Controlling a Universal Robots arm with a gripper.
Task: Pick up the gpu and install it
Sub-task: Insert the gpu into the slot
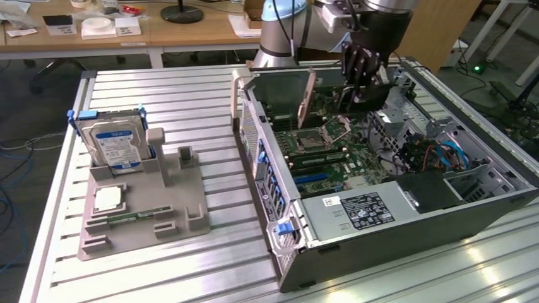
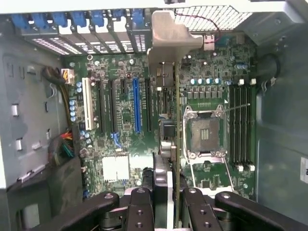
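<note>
Going from the exterior view's left, a grey holder (image 1: 143, 214) lies on the ribbed metal worktop (image 1: 168, 95), with a hard drive (image 1: 115, 146) bearing a blue-and-white label standing upright in its far end, a pale square chip (image 1: 108, 199) lying flat nearer the front, and a narrow green memory stick (image 1: 135, 216) lying in a slot just beside that chip. To the right of the holder, apart from it, sits the open computer case (image 1: 379, 227), lying on its side so the green motherboard (image 1: 337, 165) faces up; a silver power supply box (image 1: 358, 211) with a black label fills the near end of the case, and blue cables (image 1: 450, 154) run along its right side. Above the far part of the case hangs the robot arm (image 1: 282, 28), and its claw (image 1: 364, 79) reaches down into the case, closed on the graphics card (image 1: 307, 98), which stands on edge over the board. In the wrist view the claw (image 2: 168, 192) pinches the card (image 2: 174, 125) by its upper edge, the card running straight away from the camera with its silver bracket (image 2: 171, 41) at the far end, by the row of blue clips (image 2: 77, 19) on the case's rear wall. The card sits over the board between the long blue slot (image 2: 136, 106) and the empty square processor socket (image 2: 204, 132).
</note>
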